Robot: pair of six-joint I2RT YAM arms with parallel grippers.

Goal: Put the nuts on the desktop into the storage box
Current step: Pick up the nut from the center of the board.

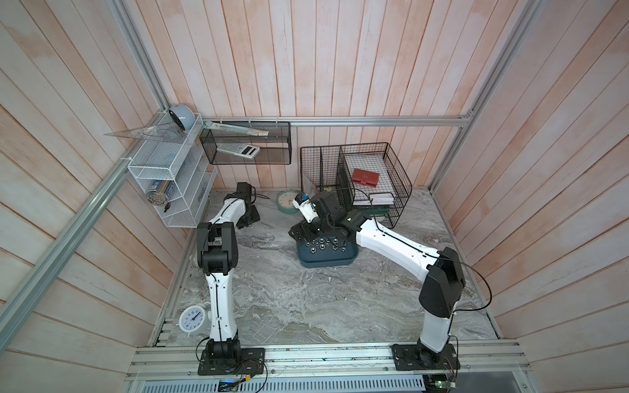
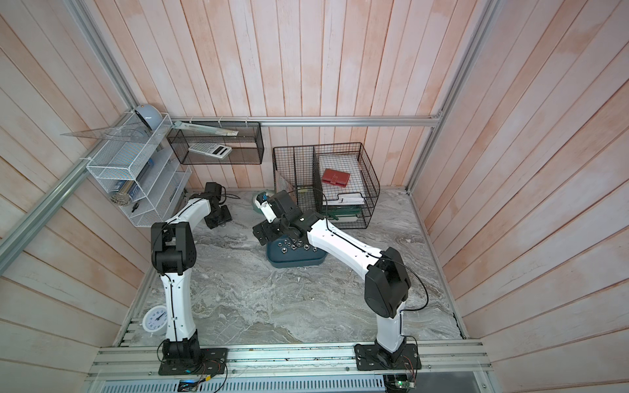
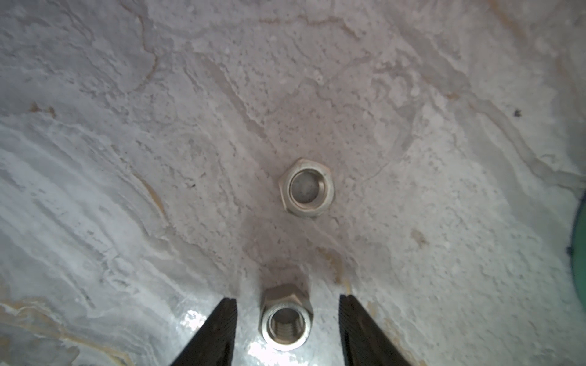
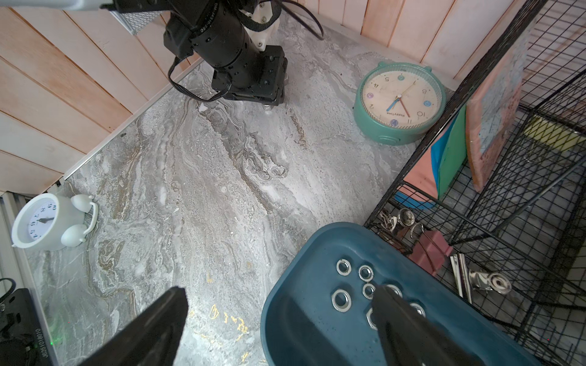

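Lying flat, hole upward, a nut (image 3: 286,318) sits untouched between the half-open fingers (image 3: 222,326) of the left end effector (image 3: 287,298).

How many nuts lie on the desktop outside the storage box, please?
2: one nut between the jaws of the left tool, another nut beyond it; more may be hidden.

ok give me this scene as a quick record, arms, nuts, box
left gripper: open, low over the desktop, fingers either side of a nut, gaps both sides
second nut: loose on the desktop just beyond
right gripper: open, empty, high above the storage box rim
storage box contents: several nuts
nearby: green clock on the desktop
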